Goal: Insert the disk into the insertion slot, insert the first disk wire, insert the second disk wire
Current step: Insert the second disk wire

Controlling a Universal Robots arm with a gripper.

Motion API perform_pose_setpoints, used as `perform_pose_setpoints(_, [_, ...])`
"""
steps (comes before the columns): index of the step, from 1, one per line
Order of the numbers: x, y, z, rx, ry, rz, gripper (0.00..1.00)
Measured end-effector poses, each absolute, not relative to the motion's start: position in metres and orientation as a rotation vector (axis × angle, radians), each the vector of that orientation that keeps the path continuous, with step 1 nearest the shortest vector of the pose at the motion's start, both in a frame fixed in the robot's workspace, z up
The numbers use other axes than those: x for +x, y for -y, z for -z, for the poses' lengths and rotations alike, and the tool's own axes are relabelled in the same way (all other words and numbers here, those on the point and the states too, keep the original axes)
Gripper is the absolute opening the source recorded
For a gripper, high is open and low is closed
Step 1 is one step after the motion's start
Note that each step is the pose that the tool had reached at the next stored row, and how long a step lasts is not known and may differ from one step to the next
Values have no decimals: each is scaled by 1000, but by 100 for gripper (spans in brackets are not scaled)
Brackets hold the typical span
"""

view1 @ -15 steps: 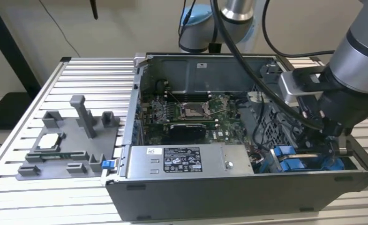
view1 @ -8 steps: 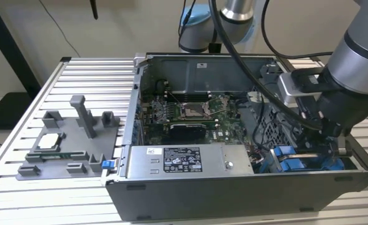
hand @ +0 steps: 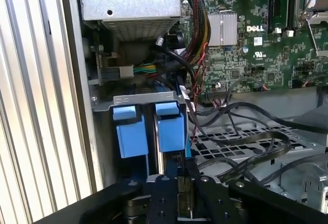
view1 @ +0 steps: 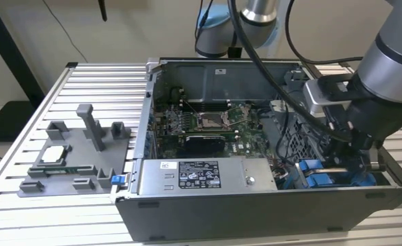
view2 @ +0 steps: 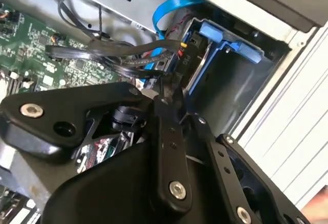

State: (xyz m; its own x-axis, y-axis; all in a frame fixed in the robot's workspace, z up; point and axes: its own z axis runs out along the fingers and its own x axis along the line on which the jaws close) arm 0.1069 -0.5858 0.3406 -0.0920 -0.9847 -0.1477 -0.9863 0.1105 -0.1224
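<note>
The disk (view2: pixel 206 60) lies in its bright blue carrier (view2: pixel 221 35) inside the insertion slot (hand: pixel 146 100), the grey metal bay at the case's front corner at the exterior view's right. A black wire plug (view2: pixel 187 55) with red and yellow leads sits against the disk's end. My gripper (view2: pixel 165 88) reaches down into that corner (view1: pixel 341 161), its black fingers drawn close together on a dark wire plug just short of the disk's end. In the first wrist view the gripper (hand: pixel 178 178) stands in line with one of two blue carrier tabs (hand: pixel 171 129).
A silver power supply box (view1: pixel 208 177) fills the case's front edge beside the bay. The green motherboard (view1: pixel 201 120) lies behind it. Loose black cables (hand: pixel 246 152) drape over a perforated cage (hand: pixel 225 142), and a blue ribbon cable (view2: pixel 174 4) loops nearby. A grey fixture (view1: pixel 71 159) sits outside the case.
</note>
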Motion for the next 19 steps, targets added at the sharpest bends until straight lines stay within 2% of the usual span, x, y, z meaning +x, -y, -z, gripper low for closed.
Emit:
perform_pose_setpoints(14, [107,586,-399,-1978,-2192,-15,100])
perform_pose_setpoints(19, [107,586,-404,-1978,-2192,-16,100])
